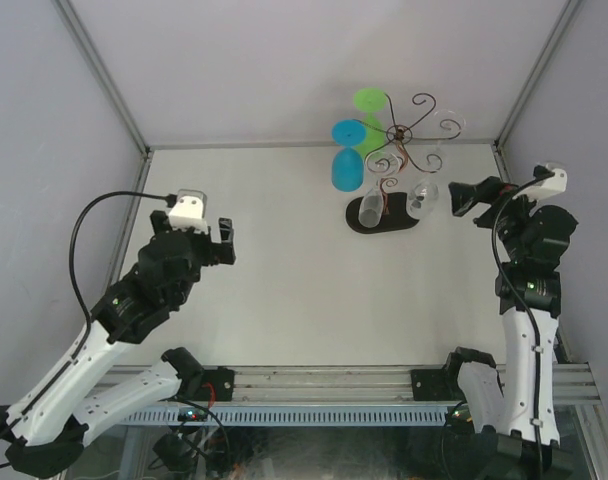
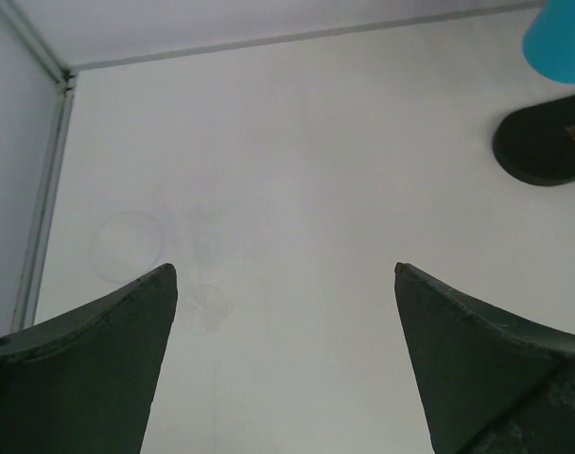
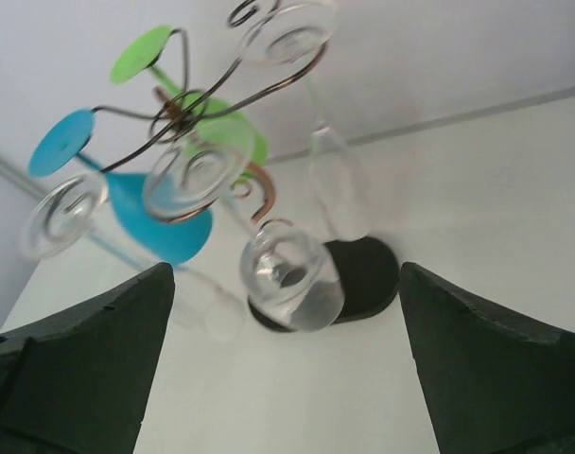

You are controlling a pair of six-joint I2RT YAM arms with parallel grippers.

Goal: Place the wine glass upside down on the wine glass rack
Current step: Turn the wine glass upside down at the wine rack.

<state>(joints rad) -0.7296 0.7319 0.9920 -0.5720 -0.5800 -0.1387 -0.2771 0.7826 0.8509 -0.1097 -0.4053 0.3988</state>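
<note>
Wine glass nearest the right hand (image 1: pixel 456 197): clear, hanging bowl-down (image 1: pixel 422 196) from one of the curled arms of the wine glass rack (image 1: pixel 399 132), upper right of centre in the top view. In the right wrist view its bowl (image 3: pixel 287 281) hangs just above the black base (image 3: pixel 368 270), with the foot seemingly caught in a wire spiral overhead; I cannot trace the stem cleanly through the blur. Right hand sits just beside the rack on its right. Its fingers (image 3: pixel 98 359) are spread wide with nothing between them and are not touching the glass. I read that as a glass carried by the rack alone, which is what the spirals are for: the foot rests on the wire, the bowl drains downward. A blue glass (image 1: pixel 346 165) and a green glass (image 1: pixel 369 105) hang the same way on the far left arms, and another clear glass (image 1: pixel 369 208) hangs low over the base. Left hand (image 1: pixel 226 243) is well apart from the rack at left of frame, fingers (image 2: pixel 89 369) likewise apart and empty, over bare desk (image 1: pixel 284 270). Its wrist view shows a faint round outline (image 2: pixel 127 244) on the desk, too faint for me to say whether glass or mark. Judgement: placement looks done. Any retreat of the right hand should be straight back, since the wire arms are springy and a nudge could unseat a foot.
</note>
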